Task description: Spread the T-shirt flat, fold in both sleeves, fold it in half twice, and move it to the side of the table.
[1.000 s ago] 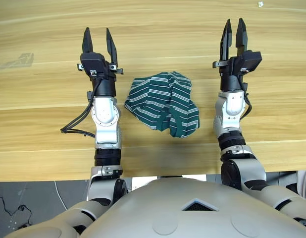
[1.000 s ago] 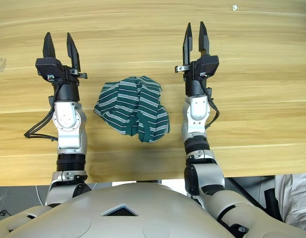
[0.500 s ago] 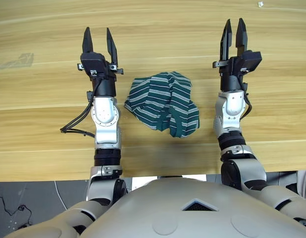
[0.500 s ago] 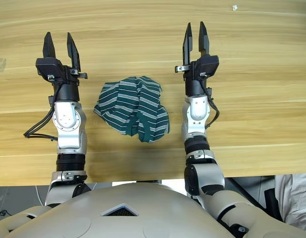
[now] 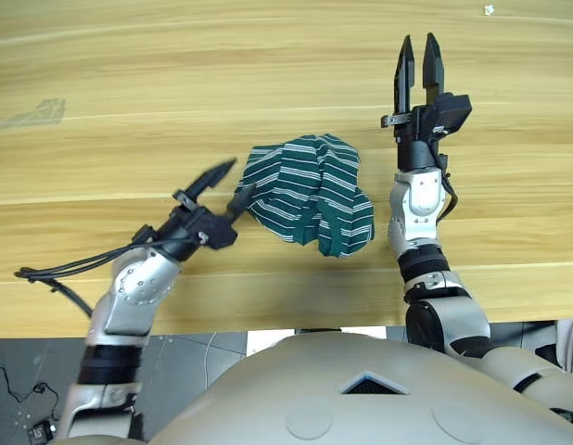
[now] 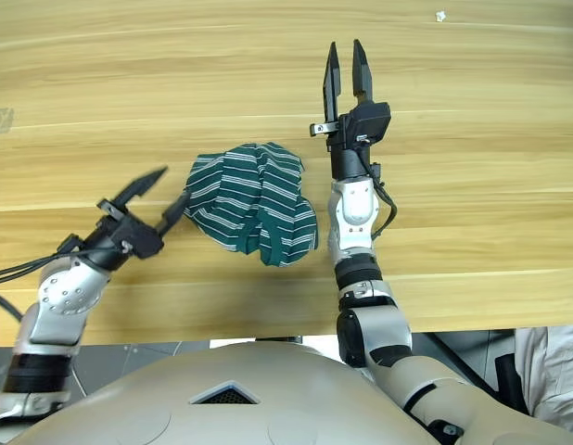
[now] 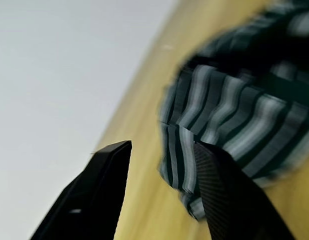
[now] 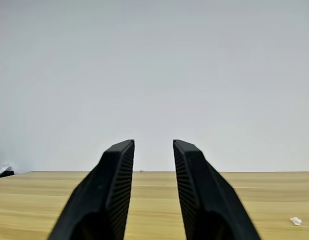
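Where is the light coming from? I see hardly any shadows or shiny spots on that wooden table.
Left eye view: soft, even light, probably from overhead; the T-shirt casts just a thin shadow along its near edge on the table, with no glare. Right wrist view: the pale backdrop is evenly lit.

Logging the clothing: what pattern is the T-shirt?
T-shirt: dark green, white stripes; clearest in left eye view.

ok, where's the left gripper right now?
In the left eye view, the left gripper is on the robot's left over the wooden table, open, fingertips at the crumpled striped T-shirt's left edge.
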Controlling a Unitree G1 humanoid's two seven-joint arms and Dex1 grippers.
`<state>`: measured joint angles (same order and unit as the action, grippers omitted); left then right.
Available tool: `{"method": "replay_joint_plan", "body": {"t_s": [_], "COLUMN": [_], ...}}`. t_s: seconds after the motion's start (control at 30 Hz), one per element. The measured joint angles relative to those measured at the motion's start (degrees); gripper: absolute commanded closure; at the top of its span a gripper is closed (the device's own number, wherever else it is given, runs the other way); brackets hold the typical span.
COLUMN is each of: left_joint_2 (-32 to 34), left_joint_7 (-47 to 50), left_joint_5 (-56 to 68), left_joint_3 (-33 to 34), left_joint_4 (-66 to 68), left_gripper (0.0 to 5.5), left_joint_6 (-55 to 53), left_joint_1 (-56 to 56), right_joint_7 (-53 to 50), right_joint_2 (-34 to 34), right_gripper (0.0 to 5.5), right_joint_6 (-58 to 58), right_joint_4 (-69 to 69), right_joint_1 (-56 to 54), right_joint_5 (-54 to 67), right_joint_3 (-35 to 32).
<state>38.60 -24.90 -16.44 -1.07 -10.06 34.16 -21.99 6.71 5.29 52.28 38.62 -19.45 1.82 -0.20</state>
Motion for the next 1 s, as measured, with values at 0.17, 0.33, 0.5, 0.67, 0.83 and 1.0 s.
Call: {"method": "replay_joint_plan", "body": {"t_s": [0.17, 0.33, 0.5, 0.67, 0.83, 1.0], "left_joint_2": [5.73, 4.07, 2.86, 2.80, 3.05, 3.04], "left_joint_7": [-10.03, -9.19, -3.44, 0.65, 0.78, 1.75], "left_joint_5": [1.46, -4.92, -12.98, -19.86, -20.00, -21.43], "left_joint_3": [-4.01, -7.69, -9.28, -11.69, -14.06, -15.76], "left_joint_4": [-4.59, -2.81, -2.07, -2.25, -1.40, -1.02], "left_gripper": [3.20, 3.20, 3.20, 3.20, 3.20, 3.20], "left_joint_6": [-3.64, -6.66, -6.37, -5.63, -5.29, -5.31], "left_joint_1": [-4.55, -1.32, 0.86, 2.34, 3.30, 4.75], "right_joint_7": [-0.48, -0.50, -0.50, -0.48, -0.48, -0.42], "right_joint_2": [0.38, 0.75, 0.85, 0.92, 0.98, 1.16], "right_gripper": [4.03, 4.03, 4.03, 4.03, 4.03, 4.03], "right_joint_6": [-0.30, -0.30, -0.29, -0.29, -0.29, -0.29], "right_joint_4": [0.13, 0.78, 1.19, 1.19, 1.14, 1.11], "right_joint_1": [-0.47, -1.20, -1.29, -1.30, -1.30, -1.30], "right_joint_5": [-0.43, -0.44, -0.43, -0.43, -0.42, -0.41], "right_joint_3": [0.28, 0.39, 0.46, 0.61, 0.85, 1.02]}}
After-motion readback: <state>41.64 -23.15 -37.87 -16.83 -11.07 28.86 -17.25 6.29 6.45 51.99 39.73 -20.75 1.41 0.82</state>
